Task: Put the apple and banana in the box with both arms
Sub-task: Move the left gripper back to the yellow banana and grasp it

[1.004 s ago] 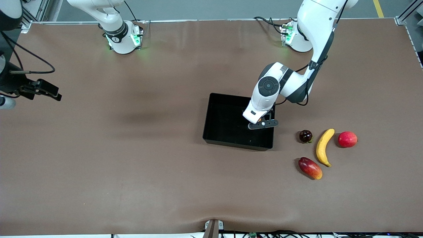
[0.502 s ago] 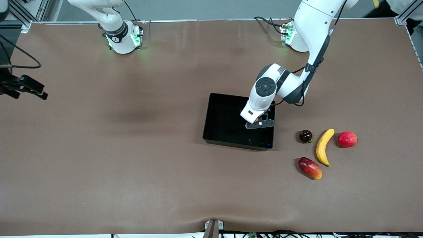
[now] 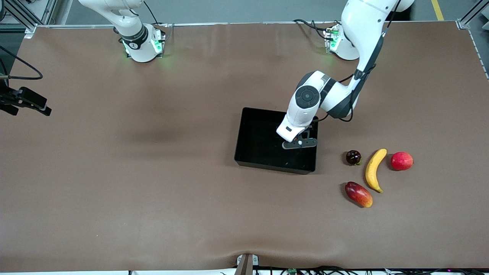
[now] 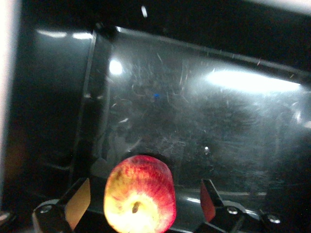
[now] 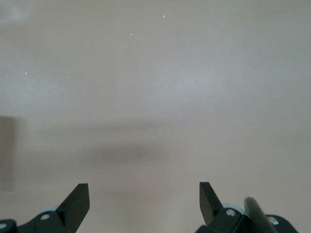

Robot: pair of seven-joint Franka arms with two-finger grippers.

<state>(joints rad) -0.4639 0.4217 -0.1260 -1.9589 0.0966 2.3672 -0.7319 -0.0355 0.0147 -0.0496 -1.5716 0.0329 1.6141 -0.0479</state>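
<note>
Since a second ago the left gripper (image 3: pixel 300 144) has shifted slightly toward the middle of the box (image 3: pixel 252 152), and the right gripper (image 3: pixel 23 102) has drawn out to the edge of the front view at the right arm's end of the tabletop (image 3: pixel 153 191), where it waits.

Left wrist view shows the main change: the fingers (image 4: pixel 208 199) now stand wide apart, and the apple (image 4: pixel 140 193) sits between them with a clear gap to one finger; whether it touches the other I cannot tell. It looks let go, either dropping or already resting on the box floor. From the front the apple is hidden under the gripper. My reading is that the apple half of the task is as good as done.

Right fingers (image 5: pixel 77 201) are open too, with nothing between them, only bare tabletop below.

Untouched, the banana (image 3: pixel 374 169) lies on the tabletop toward the left arm's end, well apart from the box, between a dark round fruit (image 3: pixel 353 157) and a pink-red fruit (image 3: pixel 401 160), with a mango-like fruit (image 3: pixel 358 194) nearer the camera. None of these four has moved against the earlier frames. Fetching the banana is what remains.
</note>
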